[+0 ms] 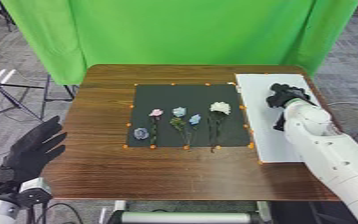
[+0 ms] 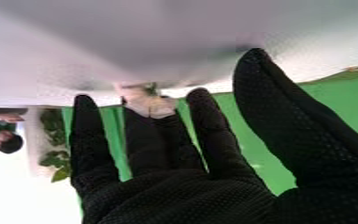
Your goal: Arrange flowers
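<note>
Right hand (image 1: pixel 287 93) over white sheet (image 1: pixel 269 142), right of black mat (image 1: pixel 191 92); fingers extended, not clenched. Pale bloom (image 2: pixel 156 107) at fingertips in right wrist view; can't tell if it's touching or loosely carried. Still on mat: white flower (image 1: pixel 220 107), blue flower (image 1: pixel 195 119), light blue flower (image 1: pixel 179 111), pink flower (image 1: pixel 156 113), grey-blue bloom (image 1: pixel 141 133). Left hand (image 1: pixel 26 152) well left of mat, fingers spread, nothing grasped. Probably early: one bloom at the sheet, five left to arrange.
</note>
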